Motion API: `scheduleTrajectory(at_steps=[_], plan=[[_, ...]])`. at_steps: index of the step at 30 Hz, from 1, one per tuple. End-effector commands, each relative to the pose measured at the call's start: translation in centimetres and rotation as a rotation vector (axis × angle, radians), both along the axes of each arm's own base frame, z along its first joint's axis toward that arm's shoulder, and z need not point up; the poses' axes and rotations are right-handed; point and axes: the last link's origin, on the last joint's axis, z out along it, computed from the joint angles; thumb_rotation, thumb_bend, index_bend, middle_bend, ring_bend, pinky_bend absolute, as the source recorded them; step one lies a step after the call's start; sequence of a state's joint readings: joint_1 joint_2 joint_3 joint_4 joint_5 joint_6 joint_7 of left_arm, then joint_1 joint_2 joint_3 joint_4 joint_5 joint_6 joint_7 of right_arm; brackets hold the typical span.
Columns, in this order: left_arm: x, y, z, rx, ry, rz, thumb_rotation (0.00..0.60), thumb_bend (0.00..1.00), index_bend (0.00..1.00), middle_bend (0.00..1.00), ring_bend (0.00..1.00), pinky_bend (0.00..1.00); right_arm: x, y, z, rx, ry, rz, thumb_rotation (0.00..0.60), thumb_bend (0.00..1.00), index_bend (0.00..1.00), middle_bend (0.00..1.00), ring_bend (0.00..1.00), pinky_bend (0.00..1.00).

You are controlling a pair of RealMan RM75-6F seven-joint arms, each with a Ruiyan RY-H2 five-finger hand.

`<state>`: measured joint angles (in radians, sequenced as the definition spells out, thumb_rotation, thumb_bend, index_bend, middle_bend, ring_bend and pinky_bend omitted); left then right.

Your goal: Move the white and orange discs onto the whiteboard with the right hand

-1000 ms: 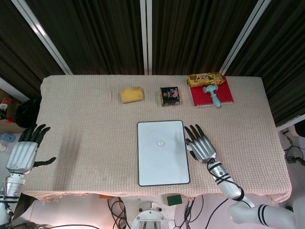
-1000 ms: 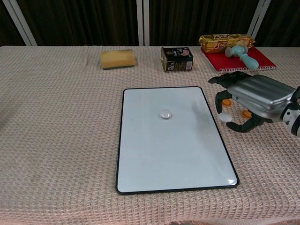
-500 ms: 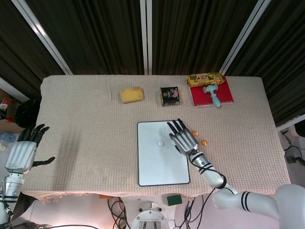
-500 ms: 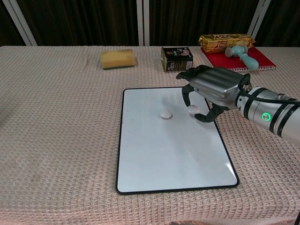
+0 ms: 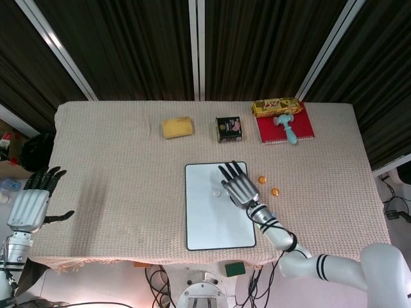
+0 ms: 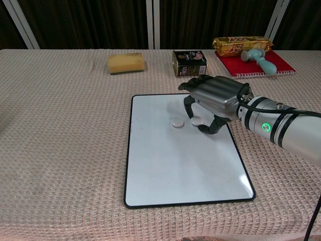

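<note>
Cloth-covered table under whiteboard

We see our right hand over the whiteboard, a disc under its fingers, another disc just left of it. Two small discs lie on the table to its right; the tin sits behind it.

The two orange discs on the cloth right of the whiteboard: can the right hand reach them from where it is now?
Probably yes. The orange discs lie in the open just beside the whiteboard, near the right hand, with nothing between. But that hand holds a white disc, which it must first release.
</note>
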<state>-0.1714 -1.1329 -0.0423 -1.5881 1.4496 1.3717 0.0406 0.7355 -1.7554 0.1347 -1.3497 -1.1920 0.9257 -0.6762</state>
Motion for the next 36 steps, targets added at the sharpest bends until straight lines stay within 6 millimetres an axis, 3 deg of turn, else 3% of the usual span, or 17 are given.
scheduleTrajectory(at_steps=[1,23,36], plan=[[0.0,0.0,0.0,0.002,-0.001,0.0,0.512,0.04,0.13,0.09,0.0,0.11,0.1,0.0,-0.1,0.001,-0.002,0.004,0.6,0.39,0.58,0.02,0.0,0.0],[-0.1,0.1,-0.2,-0.008,0.0,0.006,0.511,0.04,0.13,0.09,0.0,0.11,1.3,-0.3,-0.9,0.008,0.005,0.028,0.6,0.37,0.51,0.02,0.0,0.0],[-0.1,0.2,-0.3,-0.009,0.002,0.005,0.51,0.04,0.13,0.09,0.0,0.11,0.7,-0.1,0.0,0.003,0.013,0.021,0.6,0.33,0.23,0.0,0.0,0.0]])
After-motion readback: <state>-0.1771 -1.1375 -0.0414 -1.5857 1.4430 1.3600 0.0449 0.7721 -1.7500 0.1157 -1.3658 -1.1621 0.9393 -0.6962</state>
